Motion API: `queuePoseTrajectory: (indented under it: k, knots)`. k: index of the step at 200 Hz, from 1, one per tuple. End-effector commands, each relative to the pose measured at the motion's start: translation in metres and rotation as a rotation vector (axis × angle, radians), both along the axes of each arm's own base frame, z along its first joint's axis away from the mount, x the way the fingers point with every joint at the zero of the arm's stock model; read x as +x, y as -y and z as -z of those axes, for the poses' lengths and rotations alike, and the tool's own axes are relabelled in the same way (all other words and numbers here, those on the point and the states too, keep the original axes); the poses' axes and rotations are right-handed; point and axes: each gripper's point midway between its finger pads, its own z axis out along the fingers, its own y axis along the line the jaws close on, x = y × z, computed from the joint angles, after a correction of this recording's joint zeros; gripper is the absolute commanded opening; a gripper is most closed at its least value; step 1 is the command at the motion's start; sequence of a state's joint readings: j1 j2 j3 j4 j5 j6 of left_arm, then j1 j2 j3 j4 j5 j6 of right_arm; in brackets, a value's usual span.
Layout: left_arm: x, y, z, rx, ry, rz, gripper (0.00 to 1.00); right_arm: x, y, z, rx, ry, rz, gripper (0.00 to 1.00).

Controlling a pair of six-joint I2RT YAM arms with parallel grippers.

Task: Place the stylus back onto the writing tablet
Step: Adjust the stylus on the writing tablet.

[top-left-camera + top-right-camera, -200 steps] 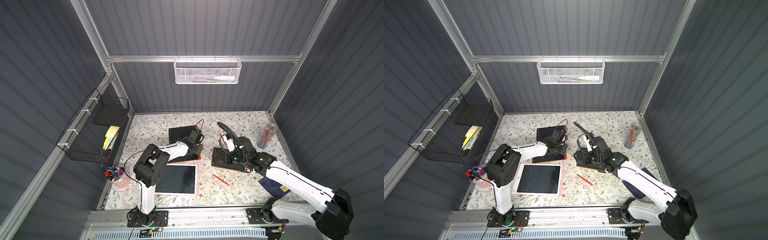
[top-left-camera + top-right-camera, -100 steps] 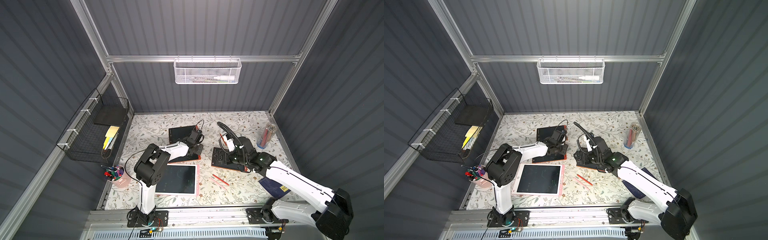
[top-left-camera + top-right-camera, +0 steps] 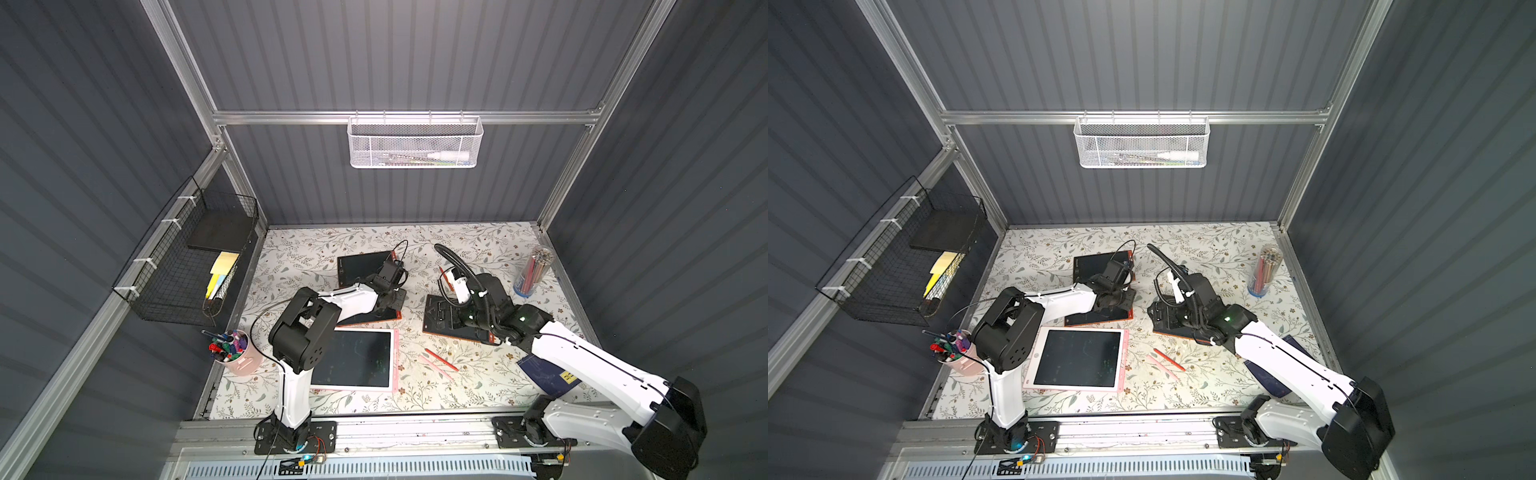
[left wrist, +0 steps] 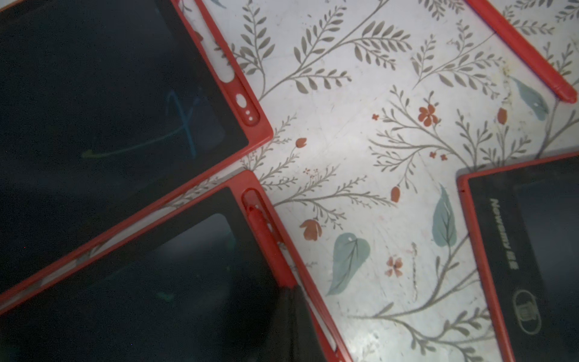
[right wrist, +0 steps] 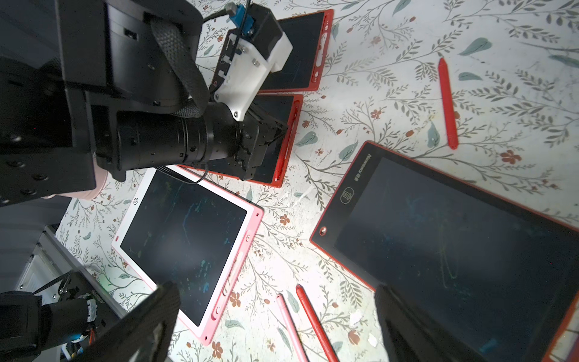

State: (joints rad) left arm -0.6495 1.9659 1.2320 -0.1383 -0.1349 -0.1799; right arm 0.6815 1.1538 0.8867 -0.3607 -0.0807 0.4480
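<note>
Stylus [image 4: 261,233] — red, in the edge slot of the tablet [image 4: 156,282], closed left hand [image 4: 291,316] at its end, right hand [image 5: 279,313] spread wide, empty — floral counter [image 3: 478,249], grey ribbed walls [image 3: 395,62].

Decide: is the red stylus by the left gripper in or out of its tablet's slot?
In. The red stylus lies lengthwise inside the side slot of the red tablet; whether fully seated, cannot tell.

Both your top views look steeply down from high up, taking in the whole table [image 3: 478,249] almost identically. Your left wrist camera sits close over a red tablet [image 4: 141,282], facing down. Your right wrist camera stands farther back, sharing that tablet [image 5: 268,169] and showing the left arm [image 5: 175,141].
</note>
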Motion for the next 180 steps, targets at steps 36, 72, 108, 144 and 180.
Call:
queuePoseTrajectory:
  k: [36, 72, 108, 144, 180]
  knots:
    - [0.003, -0.002, -0.007, -0.008, -0.004, -0.063, 0.00, -0.006, -0.003, -0.004, 0.019, -0.016, -0.019, 0.99]
    - [0.003, -0.006, -0.003, 0.015, -0.013, -0.074, 0.00, -0.008, 0.002, -0.004, 0.007, -0.004, -0.014, 0.99]
    - [-0.002, -0.010, 0.006, 0.042, -0.032, -0.070, 0.00, -0.007, 0.002, -0.003, 0.029, 0.002, 0.001, 0.99]
    - [-0.006, -0.002, 0.007, 0.019, -0.049, -0.013, 0.00, -0.007, 0.001, 0.001, 0.026, -0.006, 0.001, 0.99]
    - [-0.007, 0.003, 0.012, 0.012, -0.064, 0.007, 0.00, -0.007, 0.003, 0.003, 0.018, -0.006, 0.008, 0.99]
